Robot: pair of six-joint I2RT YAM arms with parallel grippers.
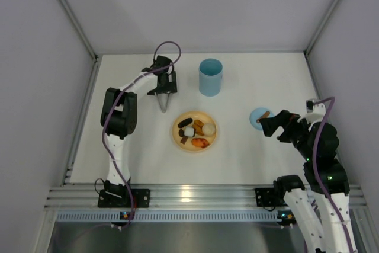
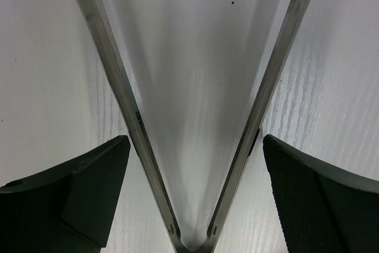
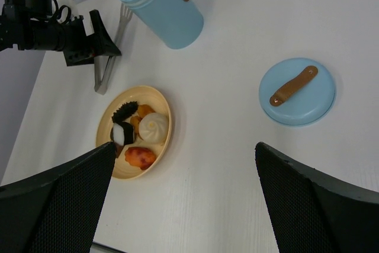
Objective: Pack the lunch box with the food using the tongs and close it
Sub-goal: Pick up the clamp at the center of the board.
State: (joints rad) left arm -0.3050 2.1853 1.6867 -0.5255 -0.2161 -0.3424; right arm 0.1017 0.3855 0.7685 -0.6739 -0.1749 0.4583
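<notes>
The silver tongs (image 2: 127, 105) lie flat on the table, their V opening toward the top of my left wrist view and the joined end (image 2: 190, 242) at the bottom. My left gripper (image 2: 195, 146) is open and straddles both arms just above the joint, holding nothing. From above, the tongs (image 1: 164, 105) poke out below the left gripper (image 1: 163, 93). The light-blue lunch box (image 1: 210, 77) stands upright and open behind the yellow plate (image 1: 177, 140) of food (image 1: 195, 130). My right gripper (image 1: 266, 125) hovers open and empty beside the lid (image 1: 256, 115).
The flat blue lid (image 3: 297, 91) with a brown tab lies right of the plate (image 3: 155, 96). The right wrist view also shows the lunch box (image 3: 163, 7) and the tongs (image 3: 106, 66). White walls enclose the table on three sides.
</notes>
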